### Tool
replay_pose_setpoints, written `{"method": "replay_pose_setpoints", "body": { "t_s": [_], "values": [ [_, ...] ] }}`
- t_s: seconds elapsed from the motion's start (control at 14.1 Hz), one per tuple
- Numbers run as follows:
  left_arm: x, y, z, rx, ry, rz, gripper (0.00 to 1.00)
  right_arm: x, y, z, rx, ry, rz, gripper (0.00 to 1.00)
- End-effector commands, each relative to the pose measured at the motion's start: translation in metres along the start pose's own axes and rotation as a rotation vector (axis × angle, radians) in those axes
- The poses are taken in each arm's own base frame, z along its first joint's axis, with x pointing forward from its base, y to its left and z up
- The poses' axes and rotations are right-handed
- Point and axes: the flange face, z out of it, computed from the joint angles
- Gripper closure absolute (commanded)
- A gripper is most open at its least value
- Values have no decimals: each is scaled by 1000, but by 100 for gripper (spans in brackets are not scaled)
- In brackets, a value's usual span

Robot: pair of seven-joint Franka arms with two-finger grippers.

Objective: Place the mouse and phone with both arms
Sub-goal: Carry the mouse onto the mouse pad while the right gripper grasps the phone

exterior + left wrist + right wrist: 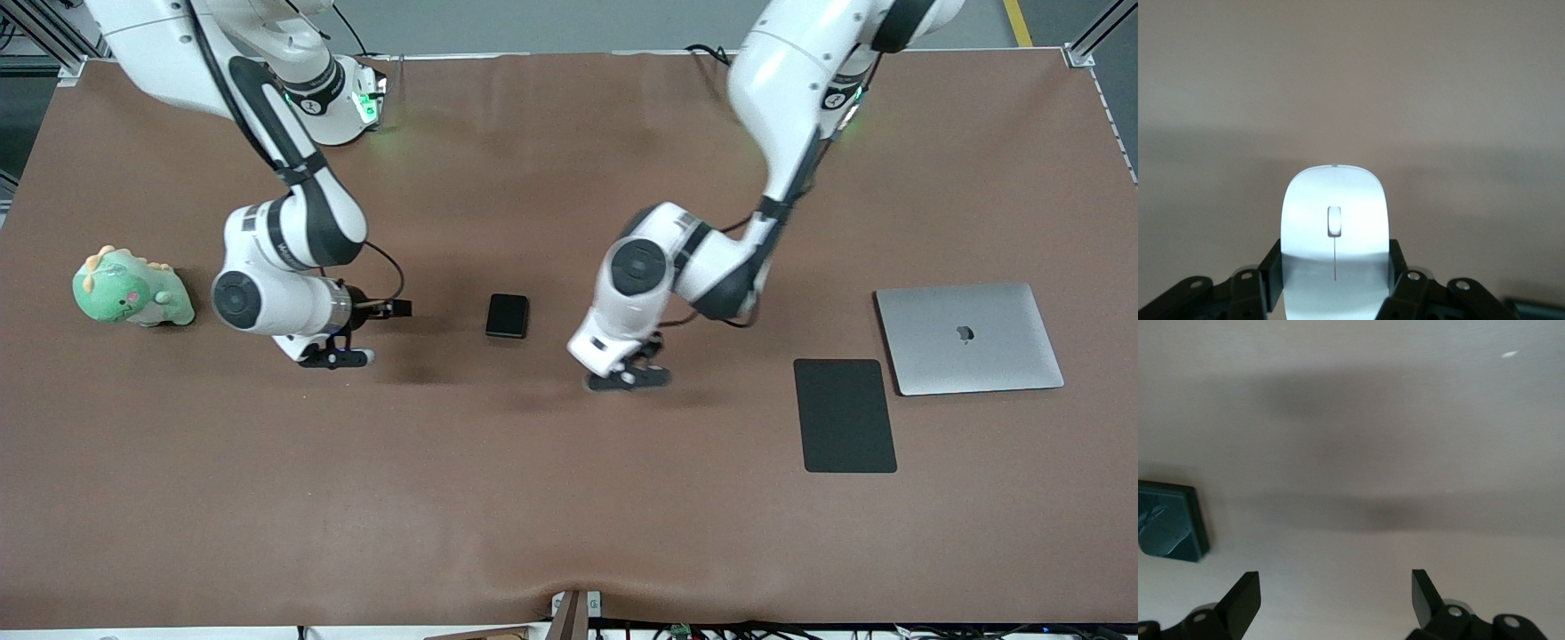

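The white mouse (1335, 220) sits between the fingers of my left gripper (1335, 273), which press on both its sides. In the front view the left gripper (628, 378) is low over the table's middle and its hand hides the mouse. The black phone (507, 316) lies flat on the table between the two grippers. It also shows at the edge of the right wrist view (1168, 520). My right gripper (338, 357) is open and empty, low over the table beside the phone, toward the right arm's end (1335, 587).
A flat black mouse pad (845, 415) lies toward the left arm's end, with a closed silver laptop (969, 338) beside it. A green dinosaur plush (132, 291) sits near the right arm's end of the brown table (533, 498).
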Motion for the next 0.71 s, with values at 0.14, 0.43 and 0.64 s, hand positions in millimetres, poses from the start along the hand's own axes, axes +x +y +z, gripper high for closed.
{"method": "replay_pose_setpoints", "body": {
  "t_s": [0.14,0.43,0.64],
  "values": [
    [70,-129,-10,31,-31,-37,100,5,-91,15,4,43,112,0],
    [101,-232,9,51,-79,31,100,4,-139,56,32,74,136,0],
    [118,-299,19,53,-100,32,100,2,-152,87,37,83,165,0]
  ]
}}
